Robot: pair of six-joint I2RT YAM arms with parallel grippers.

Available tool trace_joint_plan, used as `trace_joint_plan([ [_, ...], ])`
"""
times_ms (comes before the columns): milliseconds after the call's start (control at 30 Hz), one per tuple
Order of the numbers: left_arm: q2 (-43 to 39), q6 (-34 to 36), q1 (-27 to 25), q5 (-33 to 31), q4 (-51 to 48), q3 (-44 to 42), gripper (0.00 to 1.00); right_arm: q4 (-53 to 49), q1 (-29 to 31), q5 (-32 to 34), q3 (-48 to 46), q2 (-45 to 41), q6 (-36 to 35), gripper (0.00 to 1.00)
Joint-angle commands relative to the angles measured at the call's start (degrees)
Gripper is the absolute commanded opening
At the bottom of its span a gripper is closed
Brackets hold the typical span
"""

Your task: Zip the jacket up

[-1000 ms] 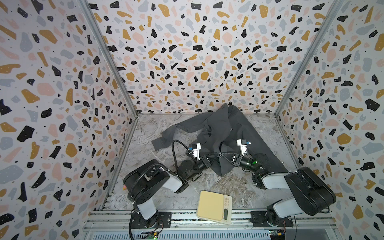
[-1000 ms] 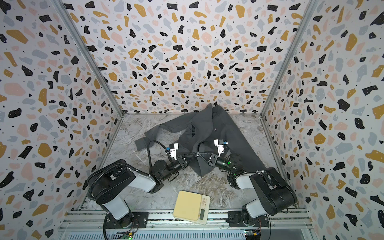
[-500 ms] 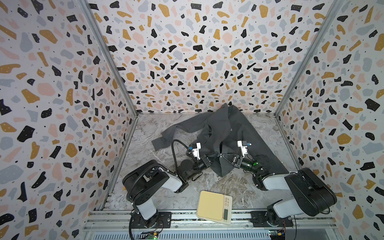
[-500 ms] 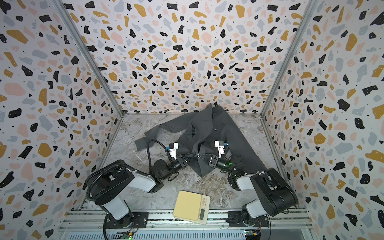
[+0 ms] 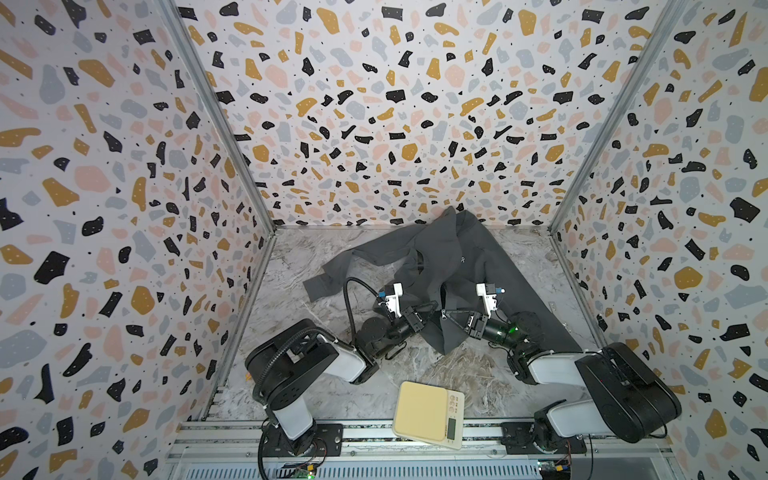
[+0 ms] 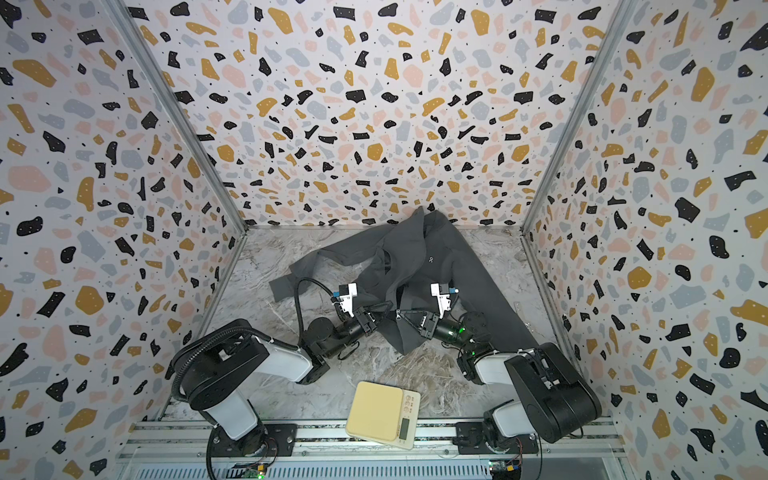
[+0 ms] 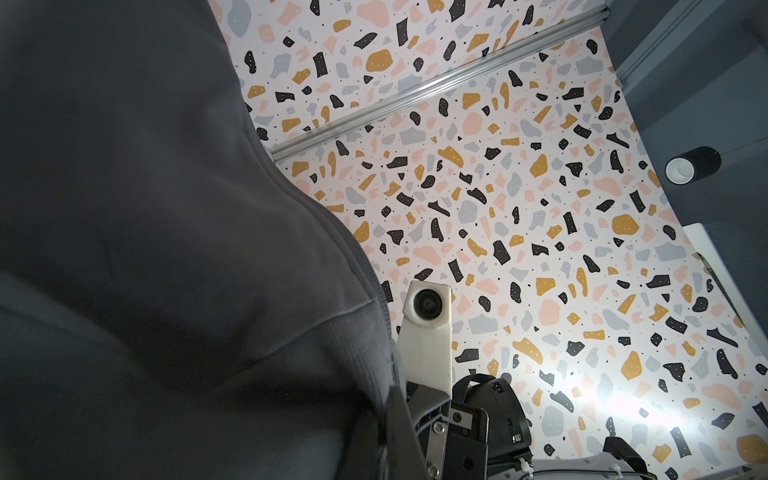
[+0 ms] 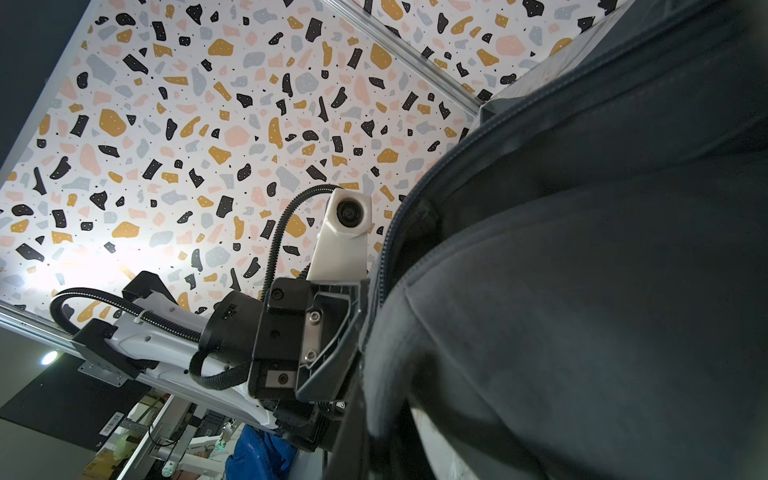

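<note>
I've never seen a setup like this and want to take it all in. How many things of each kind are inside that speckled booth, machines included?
Jacket: 1
Kitchen scale: 1
Robot arms: 2, with left gripper and right gripper both shut on its fabric
Total: 4

Blk/wht arms [image 5: 349, 361], ribbed blk cable [image 8: 273, 249], wht cam mounts [image 8: 345, 232]
</note>
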Motion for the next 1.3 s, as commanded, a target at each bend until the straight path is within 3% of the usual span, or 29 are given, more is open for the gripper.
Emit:
trace_joint_plan([
  [0, -0.31, 1.10, -0.44, 0.92, 3.50, 1.68, 0.00, 1.85, 0.13, -0.96, 0.05, -1.44, -0.66, 0.00],
  [1267, -2.15, 4.44, -0.62, 0.41, -1.60, 1.49, 0.00, 3.57, 0.75, -0.88, -0.46, 0.50, 0.60, 0.00],
])
